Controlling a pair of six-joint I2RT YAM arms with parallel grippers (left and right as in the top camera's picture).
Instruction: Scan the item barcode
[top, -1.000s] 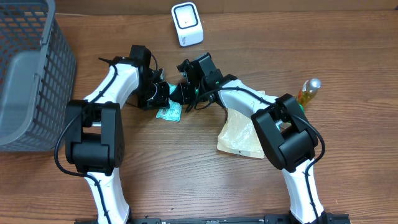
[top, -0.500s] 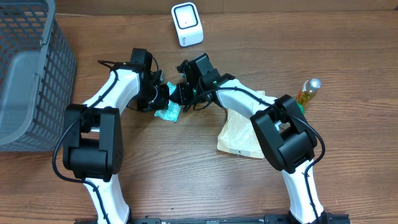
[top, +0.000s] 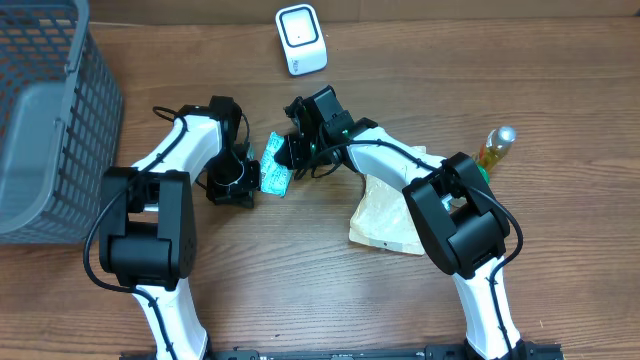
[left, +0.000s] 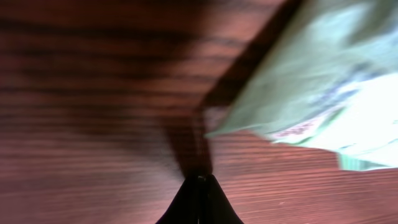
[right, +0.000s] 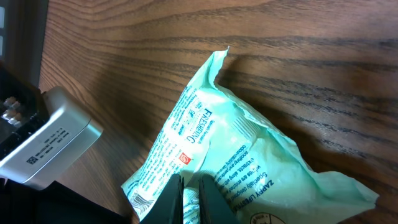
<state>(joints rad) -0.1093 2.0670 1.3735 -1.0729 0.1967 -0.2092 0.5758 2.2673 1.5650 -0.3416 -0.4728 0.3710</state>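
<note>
The item, a pale green plastic packet (top: 275, 177), hangs at the middle of the table. My right gripper (top: 290, 152) is shut on a fold of it. In the right wrist view the black fingertips (right: 189, 198) pinch the packet (right: 236, 143), and a barcode (right: 141, 201) shows at its lower left corner. My left gripper (top: 233, 186) is just left of the packet, apart from it. In the left wrist view its tips (left: 200, 186) are pressed together over bare wood, holding nothing, with the packet (left: 311, 81) at upper right. The white scanner (top: 301, 39) stands at the back.
A grey mesh basket (top: 45, 120) fills the left edge. A tan paper bag (top: 385, 215) lies under my right arm, and a small yellow bottle (top: 495, 148) stands at the right. The left arm's grey housing (right: 50, 137) sits close to the packet.
My left gripper has drawn away from the packet, toward the front left. The packet stays in my right gripper and now shows more of its face from above.
</note>
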